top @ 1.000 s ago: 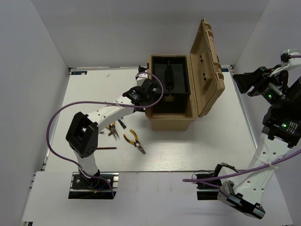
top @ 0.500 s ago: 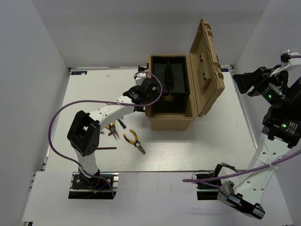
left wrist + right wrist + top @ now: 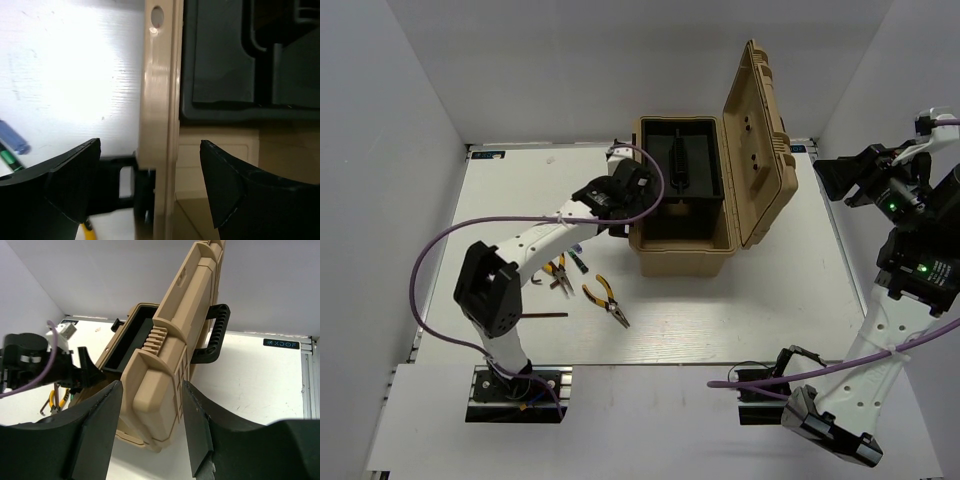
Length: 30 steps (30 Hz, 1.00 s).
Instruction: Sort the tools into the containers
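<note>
The tan toolbox (image 3: 682,255) stands open at the table's middle back, its ribbed lid (image 3: 760,140) upright on the right and its inside dark. My left gripper (image 3: 632,205) is open and empty; in the left wrist view (image 3: 150,150) its jaws straddle the box's left wall (image 3: 160,100). Two pliers with orange-yellow and black handles (image 3: 606,301) (image 3: 558,276) lie on the table left of the box. The thin hex key (image 3: 546,313) lies nearer the front. The blue-handled screwdriver (image 3: 14,138) lies by the pliers. My right gripper (image 3: 842,176) is open, empty and raised high at the right (image 3: 151,385).
A black side latch (image 3: 129,176) sits on the box's left wall under my left gripper. The lid's black handle (image 3: 212,335) points to the right. White walls close in the table on the left, back and right. The left arm's purple cable (image 3: 440,245) loops over the table's left side.
My left gripper has shifted a little toward the back along the toolbox's left wall. The tools, the box and the right arm have not moved.
</note>
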Motion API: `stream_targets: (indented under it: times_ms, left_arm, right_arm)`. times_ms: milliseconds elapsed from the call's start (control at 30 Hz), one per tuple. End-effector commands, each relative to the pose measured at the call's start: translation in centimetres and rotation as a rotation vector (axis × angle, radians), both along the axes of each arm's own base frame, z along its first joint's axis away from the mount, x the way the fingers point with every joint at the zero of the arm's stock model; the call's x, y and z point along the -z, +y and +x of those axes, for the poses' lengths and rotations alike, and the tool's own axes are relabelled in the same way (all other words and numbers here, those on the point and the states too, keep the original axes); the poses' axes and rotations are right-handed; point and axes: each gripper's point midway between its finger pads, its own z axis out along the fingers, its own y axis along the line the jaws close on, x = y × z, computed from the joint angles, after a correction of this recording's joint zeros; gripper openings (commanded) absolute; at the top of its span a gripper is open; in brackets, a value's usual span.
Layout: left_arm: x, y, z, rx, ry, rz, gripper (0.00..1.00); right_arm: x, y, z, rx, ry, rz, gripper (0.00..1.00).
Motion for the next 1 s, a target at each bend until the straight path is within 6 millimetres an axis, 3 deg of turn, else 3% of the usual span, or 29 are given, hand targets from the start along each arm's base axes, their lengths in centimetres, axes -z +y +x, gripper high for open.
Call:
stream_targets:
  times_ms: [0, 133, 167, 233, 300, 333, 367, 433, 467, 533, 567, 600, 633, 667, 700, 733, 767, 800, 833, 900, 933, 967]
  left_arm:
    - [-8.2, 1.6, -0.9, 0.016, -0.145, -0.046, 0.9]
    - [-11.4, 2.7, -2.4, 0.034, -0.212, -0.057, 0.9]
    - [-11.7, 3.5, -2.7, 0.025, -0.227, -0.039, 0.89]
    - [-13.5, 4.9, -3.7, 0.021, -0.28, -0.049, 0.82]
    - [-13.9, 6.4, -4.7, 0.021, -0.305, -0.016, 0.55]
    - [-12.8, 7.4, -5.3, 0.001, -0.296, 0.01, 0.41]
    - [-13.6, 9.1, -6.0, -0.021, -0.313, -0.002, 0.15]
    - [-11.4, 10.9, -7.4, -0.043, -0.277, 0.054, 0.04]
    - [-10.7, 11.3, -7.9, -0.054, -0.262, 0.046, 0.02]
    - [-8.6, 12.7, -9.2, -0.073, -0.224, 0.055, 0.13]
    - [-7.7, 13.0, -9.7, -0.08, -0.205, 0.056, 0.26]
    - [-5.8, 13.5, -10.4, -0.092, -0.167, 0.066, 0.43]
    - [-5.7, 13.8, -10.8, -0.101, -0.169, 0.051, 0.51]
    - [-5.0, 14.1, -11.2, -0.106, -0.153, 0.055, 0.6]
    - [-4.3, 14.3, -11.5, -0.11, -0.141, 0.058, 0.73]
    - [-4.0, 14.4, -11.7, -0.122, -0.128, 0.051, 0.76]
    - [-3.6, 14.7, -12.2, -0.126, -0.115, 0.055, 0.79]
    - [-3.8, 14.9, -12.4, -0.132, -0.116, 0.047, 0.8]
    - [-3.6, 15.1, -12.6, -0.151, -0.11, 0.048, 0.81]
    - [-3.7, 16.0, -13.0, -0.168, -0.116, 0.064, 0.81]
    - [-3.6, 16.2, -13.1, -0.181, -0.111, 0.066, 0.81]
    - [-3.7, 16.4, -13.3, -0.181, -0.11, 0.067, 0.81]
  right_arm:
    - [-0.7, 0.2, -0.5, -0.006, -0.033, -0.014, 0.57]
    - [-1.1, 0.4, -0.7, -0.009, -0.053, -0.037, 0.61]
    - [-1.8, 0.6, -1.2, -0.009, -0.081, -0.064, 0.7]
    - [-2.2, 0.8, -1.3, -0.029, -0.093, -0.075, 0.74]
    - [-3.9, 1.9, -2.1, -0.085, -0.151, -0.105, 0.79]
    - [-4.4, 2.7, -2.6, -0.147, -0.179, -0.121, 0.77]
    - [-5.4, 3.4, -3.0, -0.186, -0.209, -0.111, 0.7]
    - [-6.1, 5.5, -4.4, -0.348, -0.234, -0.093, 0.57]
    - [-6.6, 5.8, -4.4, -0.393, -0.231, -0.053, 0.42]
    - [-7.6, 5.9, -4.2, -0.392, -0.235, -0.002, 0.28]
    - [-7.5, 5.4, -3.4, -0.384, -0.208, 0.031, 0.22]
    - [-7.9, 5.4, -3.2, -0.38, -0.205, 0.041, 0.19]
    - [-8.1, 5.1, -2.8, -0.364, -0.191, 0.064, 0.19]
    - [-7.0, 3.8, -0.3, -0.338, -0.103, 0.138, 0.19]
    - [-9.2, 4.0, -0.8, -0.321, -0.149, 0.098, 0.19]
    - [-7.7, 3.1, 0.4, -0.247, -0.023, 0.194, 0.19]
    - [-6.1, 0.4, 5.0, -0.166, 0.073, 0.223, 0.21]
    - [-8.3, -0.3, 5.2, -0.1, 0.019, 0.19, 0.21]
    - [-8.3, -0.7, 6.0, -0.081, 0.032, 0.194, 0.23]
    - [-7.1, -3.1, 8.8, 0.043, 0.046, 0.169, 0.24]
    - [-6.8, -3.3, 9.3, 0.059, 0.042, 0.126, 0.24]
    - [-5.7, -5.3, 11.1, 0.164, 0.066, 0.113, 0.27]
